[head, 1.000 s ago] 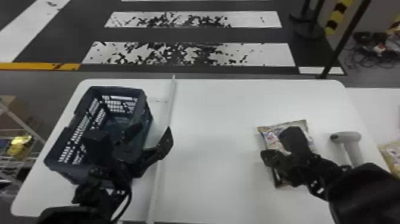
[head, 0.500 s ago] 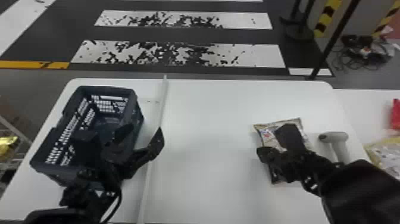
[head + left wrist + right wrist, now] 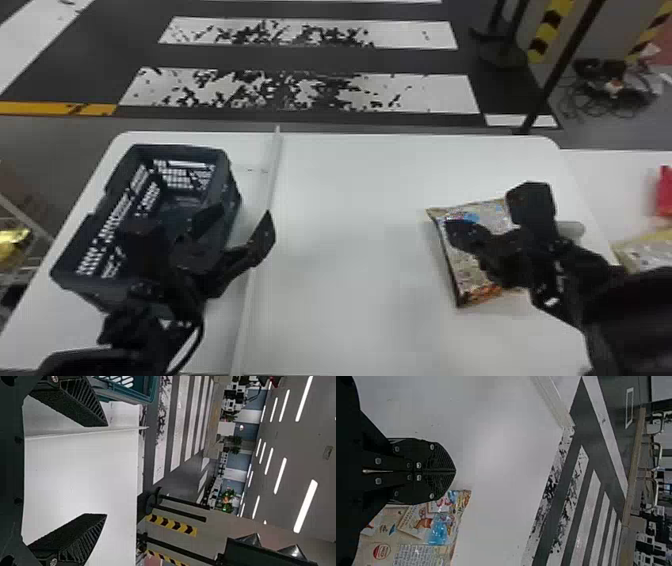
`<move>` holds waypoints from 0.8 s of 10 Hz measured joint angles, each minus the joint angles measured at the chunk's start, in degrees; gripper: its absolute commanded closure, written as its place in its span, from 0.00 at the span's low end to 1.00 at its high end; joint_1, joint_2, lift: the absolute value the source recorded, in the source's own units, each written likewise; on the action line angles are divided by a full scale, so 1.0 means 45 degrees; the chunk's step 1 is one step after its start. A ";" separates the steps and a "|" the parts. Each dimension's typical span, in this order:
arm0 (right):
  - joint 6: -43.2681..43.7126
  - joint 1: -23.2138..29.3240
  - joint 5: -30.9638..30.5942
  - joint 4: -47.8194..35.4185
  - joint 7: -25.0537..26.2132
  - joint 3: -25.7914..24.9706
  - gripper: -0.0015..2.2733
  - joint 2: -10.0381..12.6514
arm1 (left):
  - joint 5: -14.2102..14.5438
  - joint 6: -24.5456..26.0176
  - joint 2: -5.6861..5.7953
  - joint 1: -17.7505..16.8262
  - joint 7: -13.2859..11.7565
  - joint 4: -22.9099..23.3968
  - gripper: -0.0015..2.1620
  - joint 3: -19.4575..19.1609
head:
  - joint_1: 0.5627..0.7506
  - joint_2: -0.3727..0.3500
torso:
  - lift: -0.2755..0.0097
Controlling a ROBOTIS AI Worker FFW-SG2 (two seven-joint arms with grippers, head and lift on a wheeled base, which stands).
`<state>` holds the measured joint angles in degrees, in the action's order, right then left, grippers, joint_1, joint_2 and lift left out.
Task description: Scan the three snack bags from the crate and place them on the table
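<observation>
In the head view, a snack bag (image 3: 480, 295) lies flat on the right part of the white table (image 3: 340, 210). My right gripper (image 3: 456, 231) is above it, covering its middle; in the right wrist view the gripper (image 3: 455, 471) is shut, fingers pressed together, with the bag (image 3: 417, 550) beside them. A white scanner (image 3: 571, 230) sits right of the bag, mostly behind the right arm. My left gripper (image 3: 242, 220) stands over the right side of the dark crate (image 3: 175, 149); the left wrist view shows this gripper (image 3: 105, 470) open and holding nothing. The left arm hides part of the crate's inside.
A pale strip (image 3: 275, 165) runs front to back across the table beside the crate. Beyond the right edge, a side surface holds a yellowish bag (image 3: 645, 250) and a red item (image 3: 665, 190). A black post (image 3: 555, 80) rises behind the table's far right corner.
The head view has swung slightly right. My right gripper has risen and moved a little rightward over the bag, and its arm now covers more of the scanner.
</observation>
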<state>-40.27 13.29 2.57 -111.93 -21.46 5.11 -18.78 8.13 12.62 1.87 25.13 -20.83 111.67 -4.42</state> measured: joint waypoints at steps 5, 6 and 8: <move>-0.0804 0.0836 0.1599 -0.1432 -0.0085 -0.3754 0.05 0.0033 | 0.0010 0.0097 -0.0043 -0.0017 0.0098 0.0291 0.03 0.0216 | 0.70 0.30 | 0.75; -0.0794 0.0860 0.1651 -0.1279 -0.0160 -0.4342 0.05 0.0040 | 0.0014 0.0111 -0.0033 -0.0013 0.0111 0.0283 0.03 0.0221 | 0.70 0.27 | 0.75; -0.0755 0.0867 0.1892 -0.0737 -0.0387 -0.5530 0.04 0.0057 | 0.0016 0.0118 -0.0026 -0.0013 0.0118 0.0219 0.03 0.0221 | 0.70 0.18 | 0.75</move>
<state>-43.67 17.20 11.08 -115.25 -23.20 -19.78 -18.52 8.20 13.15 1.76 25.07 -20.30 112.66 -3.42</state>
